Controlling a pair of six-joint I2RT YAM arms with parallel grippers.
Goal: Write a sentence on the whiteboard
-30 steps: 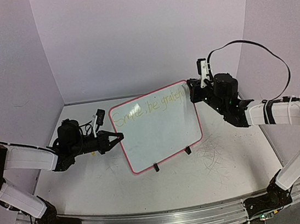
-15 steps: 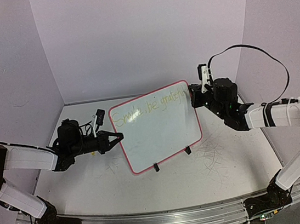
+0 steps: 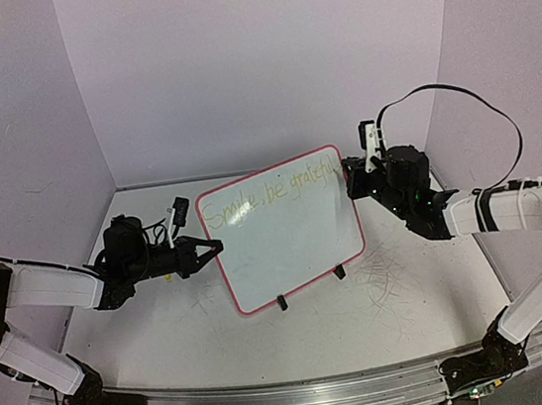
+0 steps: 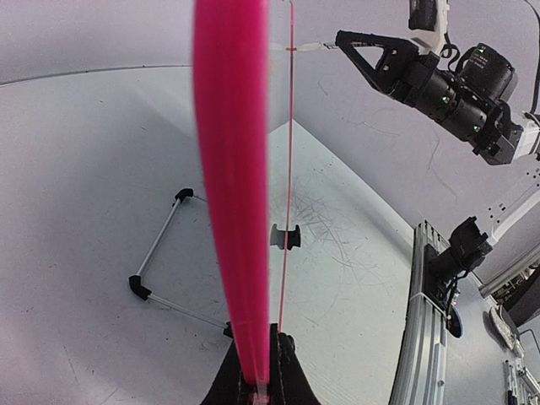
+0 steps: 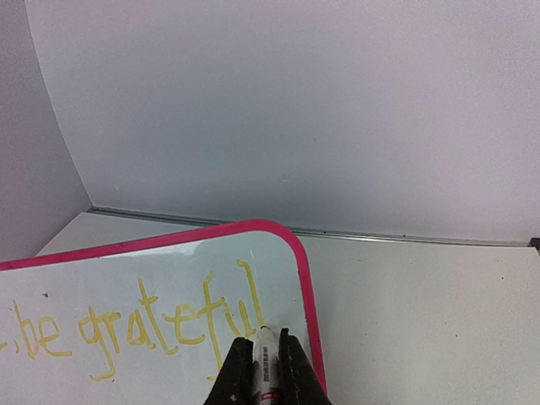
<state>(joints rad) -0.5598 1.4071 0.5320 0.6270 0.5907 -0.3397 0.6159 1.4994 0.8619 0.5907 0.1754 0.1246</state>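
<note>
Lilac walls [image 3: 263,64] ring the white bench [image 3: 170,346] where the whiteboard [image 3: 292,245] stands centrally, left hand [image 3: 214,250] clamped on its edge, right hand [image 5: 263,340] clamped on a marker [image 5: 267,367] ending the sentence [image 3: 270,195]; next, seemingly, lift the tip clear.

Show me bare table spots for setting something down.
Free: the table strip between the whiteboard and the rail; the back-left corner. Crowded: the board's side edges, left gripper clamping one, right gripper holding a marker at the other.
</note>
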